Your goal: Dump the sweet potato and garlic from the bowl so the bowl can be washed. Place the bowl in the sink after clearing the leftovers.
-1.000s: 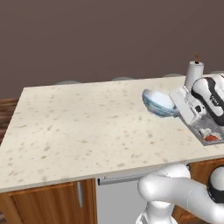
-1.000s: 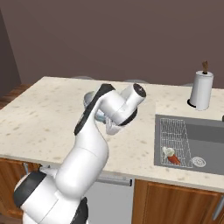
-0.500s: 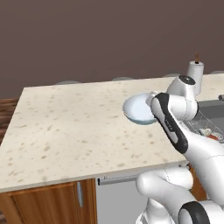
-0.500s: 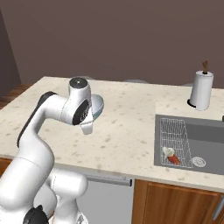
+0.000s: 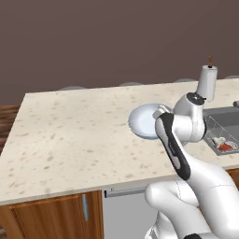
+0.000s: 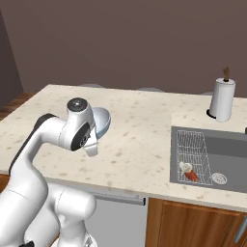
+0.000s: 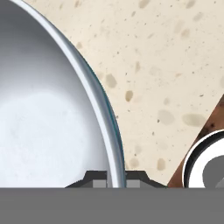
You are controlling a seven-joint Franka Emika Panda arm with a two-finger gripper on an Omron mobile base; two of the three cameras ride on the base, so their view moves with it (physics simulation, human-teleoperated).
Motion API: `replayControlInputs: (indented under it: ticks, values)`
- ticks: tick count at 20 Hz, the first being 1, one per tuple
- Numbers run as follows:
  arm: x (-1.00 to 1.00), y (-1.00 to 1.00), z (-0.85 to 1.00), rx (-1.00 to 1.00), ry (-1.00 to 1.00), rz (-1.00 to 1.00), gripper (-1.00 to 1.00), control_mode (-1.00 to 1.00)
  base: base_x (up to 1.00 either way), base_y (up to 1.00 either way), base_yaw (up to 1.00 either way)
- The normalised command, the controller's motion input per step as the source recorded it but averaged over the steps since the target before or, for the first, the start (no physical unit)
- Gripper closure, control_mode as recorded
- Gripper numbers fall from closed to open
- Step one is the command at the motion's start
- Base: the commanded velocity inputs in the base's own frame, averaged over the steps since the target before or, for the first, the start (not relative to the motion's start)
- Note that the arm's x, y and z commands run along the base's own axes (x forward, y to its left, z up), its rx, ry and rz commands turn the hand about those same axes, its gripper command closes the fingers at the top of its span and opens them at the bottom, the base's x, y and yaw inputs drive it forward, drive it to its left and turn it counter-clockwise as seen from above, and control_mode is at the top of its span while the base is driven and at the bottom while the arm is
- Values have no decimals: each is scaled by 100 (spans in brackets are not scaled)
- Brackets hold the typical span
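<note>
Over the last second we have swung the shallow white-and-light-blue ceramic bowl [image 5: 144,121] away from the sink side and back over the speckled beige countertop [image 5: 70,135]. Our gripper [image 7: 111,180] pinches its rim between both fingertips, at six o'clock in the hand view. The bowl looks empty: in the dark grey sink [image 6: 226,159], the reddish-orange sweet potato [image 6: 192,175] lies touching the off-white garlic bulb [image 6: 184,167]. We judge the dumping done; the bowl must now go into the sink.

bowl [image 5: 144,120] over counter [image 5: 70,130], garlic [image 6: 184,167] and sweet potato [image 6: 192,175] in sink [image 6: 226,154]
</note>
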Motion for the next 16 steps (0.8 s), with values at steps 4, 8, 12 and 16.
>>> replayControlInputs:
  ticks: [4, 8, 12, 16]
  values:
    - [-32, 2, -3, -9, 1, 1, 100, 100, -16, 0, 0]
    - [0, 0, 0, 0, 0, 0, 100, 100, -72, -21, 0]
    - [0, 0, 0, 0, 0, 0, 100, 100, -38, -76, 0]
    - [0, 0, 0, 0, 0, 0, 100, 100, 1, -100, -3]
